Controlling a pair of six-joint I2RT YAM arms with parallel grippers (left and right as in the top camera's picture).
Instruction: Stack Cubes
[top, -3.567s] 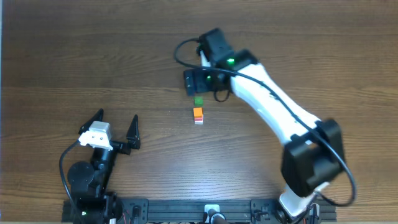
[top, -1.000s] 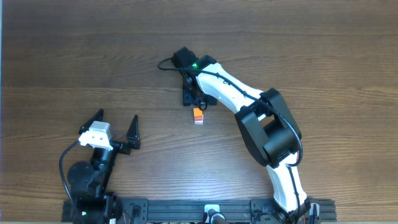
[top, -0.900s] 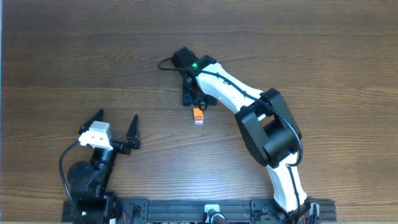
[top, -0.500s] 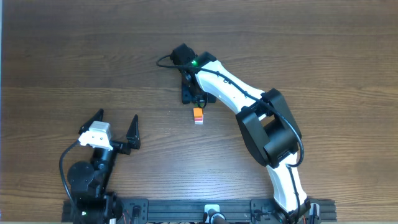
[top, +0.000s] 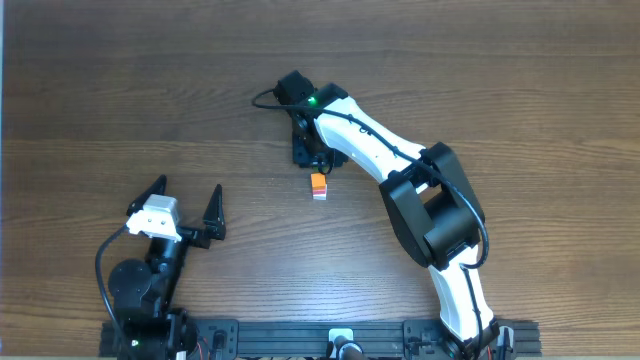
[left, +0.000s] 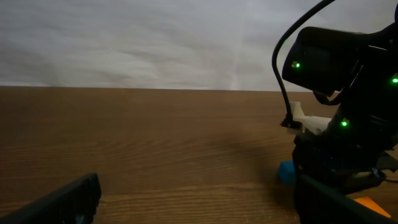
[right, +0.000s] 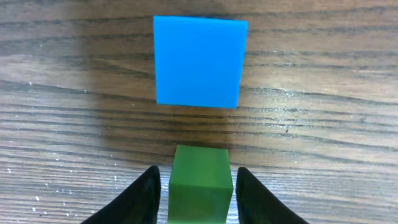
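- The right arm has folded in over the last few seconds. Its right hand (right: 197, 169) is now closing around the small green cube (right: 200, 183), which earlier lay bare on the brown wooden table (top: 120, 90).
- This hand is now still and low over the table, so we judge a grip is starting.
- The green cube sits just beside the bright blue cube (right: 198, 61), near the orange cube (top: 318, 181) stacked on the white cube (top: 319, 195).
- The left hand (top: 188, 186) stays spread, well apart.

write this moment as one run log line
task: stack cubes | right gripper: around green cube, grip unconfirmed | blue cube: on table close by, not touching | left gripper: open, near its base
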